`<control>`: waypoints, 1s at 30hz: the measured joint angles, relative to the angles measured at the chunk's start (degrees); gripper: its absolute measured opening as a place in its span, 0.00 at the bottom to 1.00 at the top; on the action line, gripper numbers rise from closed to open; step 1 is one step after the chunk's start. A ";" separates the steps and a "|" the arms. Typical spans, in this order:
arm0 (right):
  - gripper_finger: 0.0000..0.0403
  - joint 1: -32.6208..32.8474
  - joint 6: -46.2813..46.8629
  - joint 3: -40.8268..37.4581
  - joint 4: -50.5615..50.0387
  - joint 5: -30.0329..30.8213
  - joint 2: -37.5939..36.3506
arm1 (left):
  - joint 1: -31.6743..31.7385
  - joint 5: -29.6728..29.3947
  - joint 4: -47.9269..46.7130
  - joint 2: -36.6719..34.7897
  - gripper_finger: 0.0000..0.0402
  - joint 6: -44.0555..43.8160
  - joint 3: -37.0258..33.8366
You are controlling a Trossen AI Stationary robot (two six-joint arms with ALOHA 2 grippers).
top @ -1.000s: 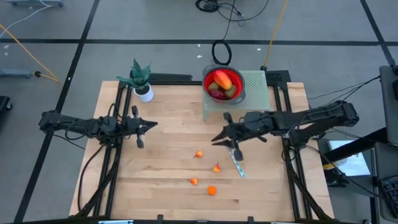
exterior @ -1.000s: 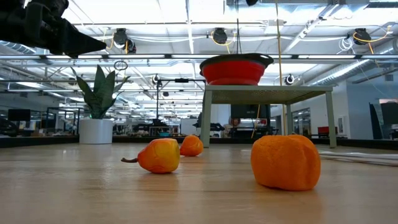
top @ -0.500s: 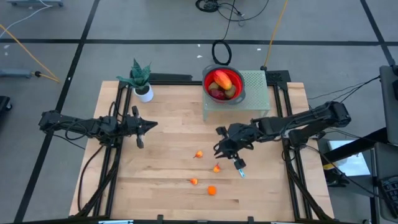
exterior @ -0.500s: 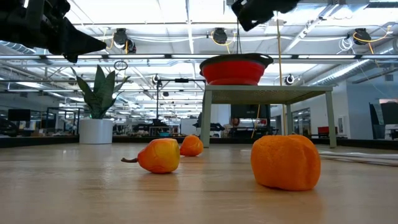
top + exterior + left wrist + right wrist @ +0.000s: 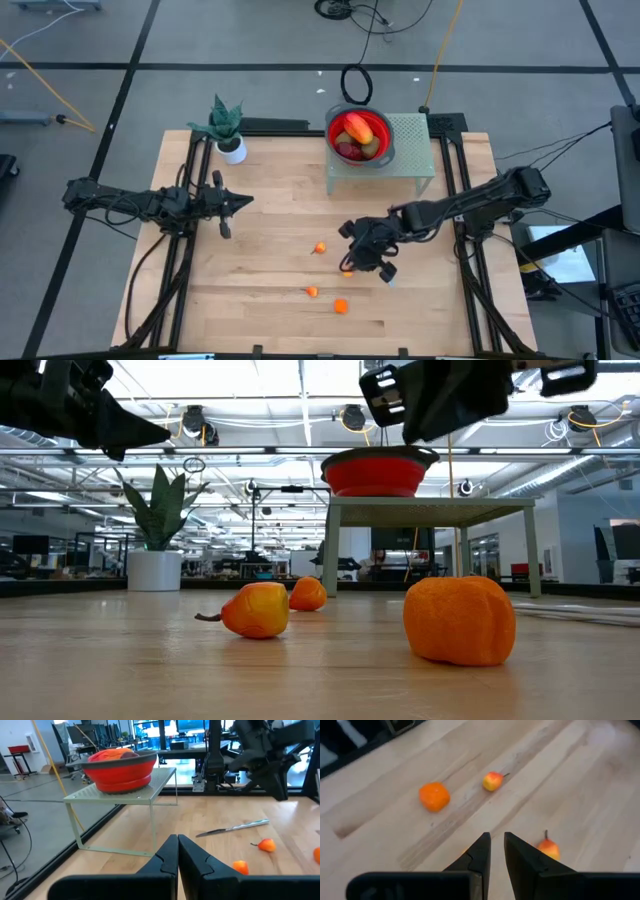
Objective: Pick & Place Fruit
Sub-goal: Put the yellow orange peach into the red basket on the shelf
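I'm keeping the left gripper (image 5: 243, 200) parked well left of the red bowl (image 5: 384, 149), fingers pressed together on nothing; it is waiting, clear of the work.

Loose fruit, all on the table in front of the bowl's raised mesh stand (image 5: 410, 150): one small orange piece (image 5: 319, 248) nearest the stand, a tiny one (image 5: 312, 292) farther out, and the rounder orange one (image 5: 341, 306) farthest from the bowl. The bowl is already holding several pieces, red and olive (image 5: 358, 133), so I judge the job past halfway.

The right gripper (image 5: 352, 258) is hanging in front of the stand, over a stemmed orange piece (image 5: 548, 848) that its wrist camera is showing just beside the fingertips. Fingers nearly closed, a slim gap only, holding nothing. I judge they need widening before descending.

The knife (image 5: 232, 828) is lying mostly hidden under that arm.
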 joint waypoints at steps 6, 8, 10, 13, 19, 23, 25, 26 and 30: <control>0.11 1.45 -5.56 -3.72 0.69 -0.02 -0.05 | 0.00 0.03 0.03 0.02 0.02 -1.88 0.00; 0.11 2.09 -6.05 -5.15 0.67 0.07 0.00 | 0.00 0.04 0.03 0.02 0.02 -1.76 0.00; 0.11 2.76 -6.09 -6.77 2.41 0.22 -0.19 | 0.00 0.04 0.07 0.01 0.02 -1.72 0.00; 0.11 3.61 -6.09 -9.42 5.27 0.27 -0.01 | -0.01 0.04 0.07 0.00 0.02 -1.72 0.00; 0.11 3.81 -3.91 -12.95 11.22 0.33 -0.08 | -0.02 0.07 0.07 0.02 0.02 -1.70 0.00; 0.11 3.32 -3.22 -14.13 13.23 0.27 -0.12 | -0.02 0.07 0.07 0.00 0.02 -1.70 0.00; 0.11 3.28 -3.24 -14.26 12.94 0.29 -0.09 | -0.02 0.04 0.07 0.01 0.02 -1.68 0.00; 0.11 3.29 -3.24 -14.27 13.01 0.26 -0.08 | -0.02 0.04 0.07 0.00 0.02 -1.68 0.00; 0.17 3.14 -3.22 -14.25 14.57 0.15 -0.10 | -0.01 0.04 0.07 0.00 0.02 -1.68 0.00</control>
